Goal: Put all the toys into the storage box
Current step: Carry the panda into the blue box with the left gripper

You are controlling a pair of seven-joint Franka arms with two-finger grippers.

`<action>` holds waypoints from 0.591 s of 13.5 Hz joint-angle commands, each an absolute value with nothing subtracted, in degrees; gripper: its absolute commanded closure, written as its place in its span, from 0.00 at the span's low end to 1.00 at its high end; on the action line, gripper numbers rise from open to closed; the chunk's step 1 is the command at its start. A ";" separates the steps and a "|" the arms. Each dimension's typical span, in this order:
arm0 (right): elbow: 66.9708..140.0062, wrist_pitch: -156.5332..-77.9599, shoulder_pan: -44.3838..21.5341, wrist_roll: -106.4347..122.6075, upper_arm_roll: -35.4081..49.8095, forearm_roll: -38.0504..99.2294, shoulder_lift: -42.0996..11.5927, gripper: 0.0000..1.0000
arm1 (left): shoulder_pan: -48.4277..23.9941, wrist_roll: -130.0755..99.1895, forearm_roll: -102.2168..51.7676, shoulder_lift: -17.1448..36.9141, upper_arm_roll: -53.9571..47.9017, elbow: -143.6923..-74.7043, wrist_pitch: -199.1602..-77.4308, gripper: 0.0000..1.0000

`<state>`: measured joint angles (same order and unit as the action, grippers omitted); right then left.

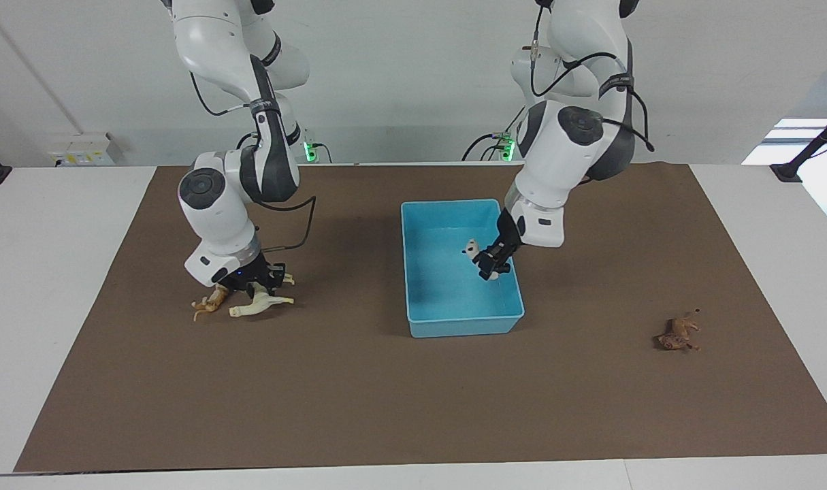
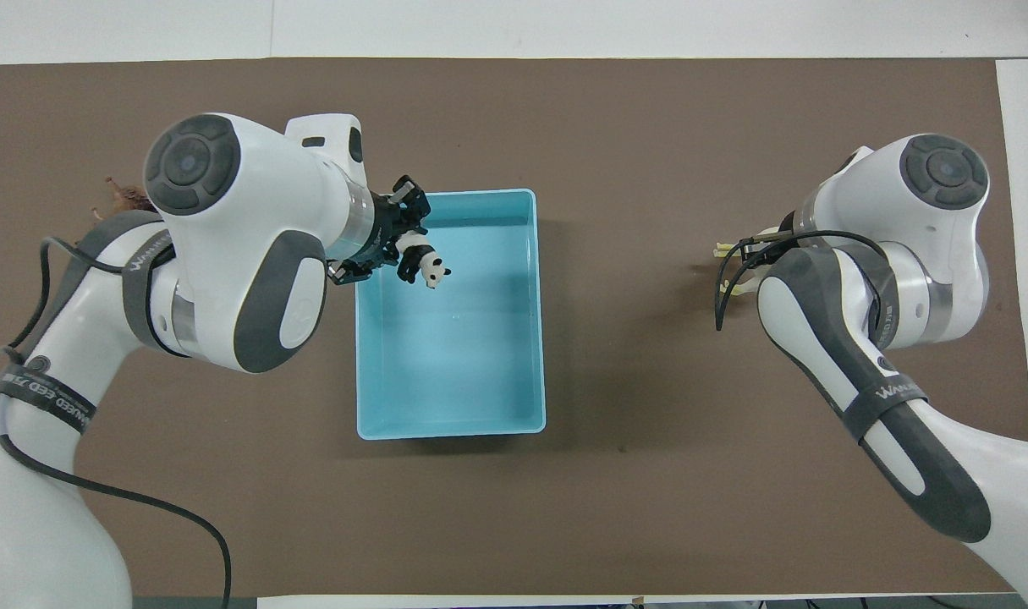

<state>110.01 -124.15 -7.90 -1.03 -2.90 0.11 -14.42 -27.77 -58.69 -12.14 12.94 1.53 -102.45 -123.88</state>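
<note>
Toys look light, rigid, slick plastic, best pinched across the body. Left gripper (image 1: 489, 264) jaws clamped on panda (image 1: 472, 250), hanging over the box (image 1: 454, 325). Right gripper (image 1: 258, 279) low on the horse (image 1: 260, 304), beside striped one (image 1: 210, 302); can't tell its jaws. Lion (image 1: 678, 333) lies at left arm's end of worktop

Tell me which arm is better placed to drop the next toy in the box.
The left arm: its tool already holds the panda over the storage box. The right tool is down at the cream-white horse, away from the box.
</note>
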 commanded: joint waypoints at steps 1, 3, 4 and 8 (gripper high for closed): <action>103.82 -118.05 -7.99 -4.19 -2.64 3.84 -14.41 1.00 | -30.05 -57.39 -12.83 8.97 2.64 -112.12 -131.02 0.54; 99.69 -114.98 -10.00 -11.47 -2.55 6.59 -14.59 1.00 | -30.41 -57.48 -12.74 8.53 2.64 -113.03 -131.93 0.01; 97.32 -113.74 -11.59 -14.38 -2.64 6.59 -15.63 1.00 | -30.24 -57.57 -12.74 8.79 2.64 -112.16 -131.49 0.00; 87.04 -107.86 -17.29 -27.99 -2.55 6.85 -19.15 1.00 | -28.66 -57.13 -11.78 9.75 3.34 -107.25 -126.32 0.00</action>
<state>94.27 -111.48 -14.95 -21.89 -2.50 5.93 -15.55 -29.44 -58.32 -12.11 10.22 2.51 -109.52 -130.07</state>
